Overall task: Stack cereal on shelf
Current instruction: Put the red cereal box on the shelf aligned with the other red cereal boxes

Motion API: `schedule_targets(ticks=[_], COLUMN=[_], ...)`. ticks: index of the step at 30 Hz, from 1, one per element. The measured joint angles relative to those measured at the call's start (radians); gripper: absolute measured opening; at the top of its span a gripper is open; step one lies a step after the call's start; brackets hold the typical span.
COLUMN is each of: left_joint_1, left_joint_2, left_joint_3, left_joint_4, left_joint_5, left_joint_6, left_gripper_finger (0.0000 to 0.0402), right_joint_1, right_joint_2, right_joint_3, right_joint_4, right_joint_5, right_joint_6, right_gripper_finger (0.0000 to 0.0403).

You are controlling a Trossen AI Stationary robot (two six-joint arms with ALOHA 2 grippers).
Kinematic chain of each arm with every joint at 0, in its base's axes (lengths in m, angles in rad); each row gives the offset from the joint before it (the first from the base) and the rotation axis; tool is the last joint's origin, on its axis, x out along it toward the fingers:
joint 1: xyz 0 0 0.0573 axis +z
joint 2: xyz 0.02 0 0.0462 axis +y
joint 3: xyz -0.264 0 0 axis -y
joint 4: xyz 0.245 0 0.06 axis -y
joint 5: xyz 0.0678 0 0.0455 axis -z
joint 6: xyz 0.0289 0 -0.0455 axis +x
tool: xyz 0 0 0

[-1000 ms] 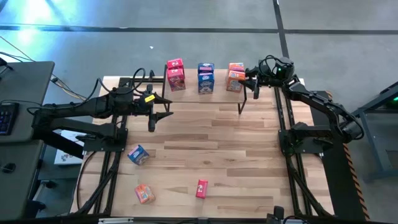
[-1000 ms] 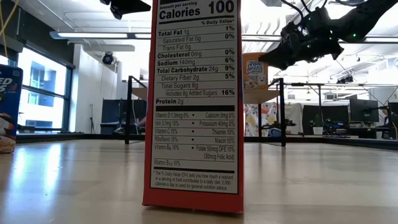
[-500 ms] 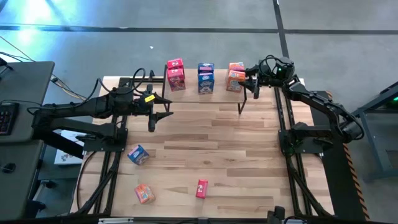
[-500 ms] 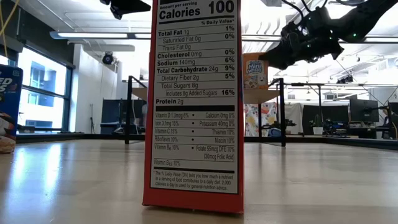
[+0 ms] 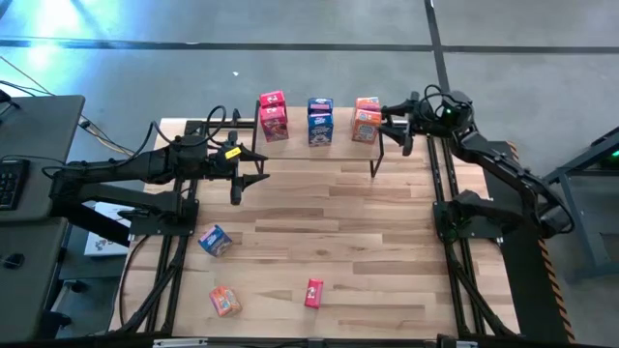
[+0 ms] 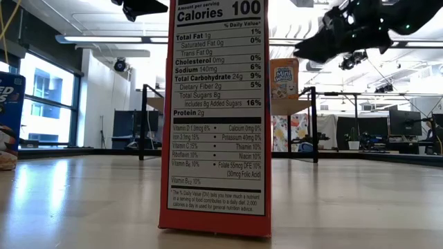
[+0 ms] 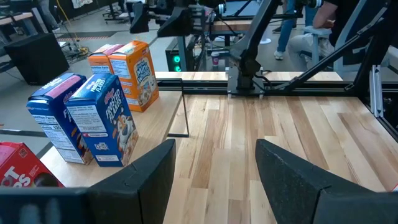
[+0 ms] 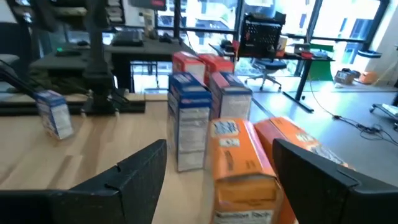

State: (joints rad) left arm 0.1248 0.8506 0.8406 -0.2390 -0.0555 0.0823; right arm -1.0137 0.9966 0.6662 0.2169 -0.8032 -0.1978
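On the shelf [image 5: 295, 133] at the table's far edge stand two red cereal boxes [image 5: 273, 115], two blue ones [image 5: 320, 121] and two orange ones [image 5: 367, 119], all upright on their bases. My right gripper [image 5: 390, 122] hovers open just right of the orange pair [image 8: 244, 165], whose near box shows ahead of the spread fingers, untouched. My left gripper [image 5: 242, 176] hangs open and empty over the table's left half, near the shelf's left leg. On the table's near part are a blue box [image 5: 215, 240], an orange box [image 5: 224, 301] and an upright red box [image 5: 312, 292].
The red box on the table [image 6: 214, 117] fills the low view's middle. Black frame rails [image 5: 440, 193] run along both table sides. Bare wood lies between the shelf and the three loose boxes. A dark desk [image 5: 29, 145] stands off the left side.
My right gripper has opened and let go of the orange box on the shelf. It has then drawn back toward the table's right edge and risen a little. The orange box stays upright on the shelf.
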Motion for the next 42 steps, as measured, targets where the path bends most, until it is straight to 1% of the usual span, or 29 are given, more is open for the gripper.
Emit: schedule_targets(ticks=[4,11,23,32,34,42], left_joint_1=[0.0,0.0,0.0,0.0,0.0,0.0], left_joint_2=[0.0,0.0,0.0,0.0,0.0,0.0], left_joint_3=[0.0,0.0,0.0,0.0,0.0,0.0], left_joint_4=[0.0,0.0,0.0,0.0,0.0,0.0], left_joint_5=[0.0,0.0,0.0,0.0,0.0,0.0], left_joint_6=[0.0,0.0,0.0,0.0,0.0,0.0], left_gripper_finger=[0.0211,0.0211,0.0211,0.0211,0.0211,0.0211], right_joint_1=[0.04,0.176,0.424,0.624,0.661,0.797], right_joint_2=[-0.046,-0.111,-0.116,-0.114,-0.114,-0.113], right_joint_3=[0.0,0.0,0.0,0.0,0.0,0.0], right_joint_4=[-0.014,-0.05,-0.089,-0.087,-0.086,-0.076], right_joint_5=[-0.018,-0.016,-0.011,0.116,0.127,0.251], right_joint_6=[0.017,0.008,0.018,0.015,0.015,0.015], right_gripper_finger=[0.0284,0.0284,0.0284,0.0284,0.0284,0.0284])
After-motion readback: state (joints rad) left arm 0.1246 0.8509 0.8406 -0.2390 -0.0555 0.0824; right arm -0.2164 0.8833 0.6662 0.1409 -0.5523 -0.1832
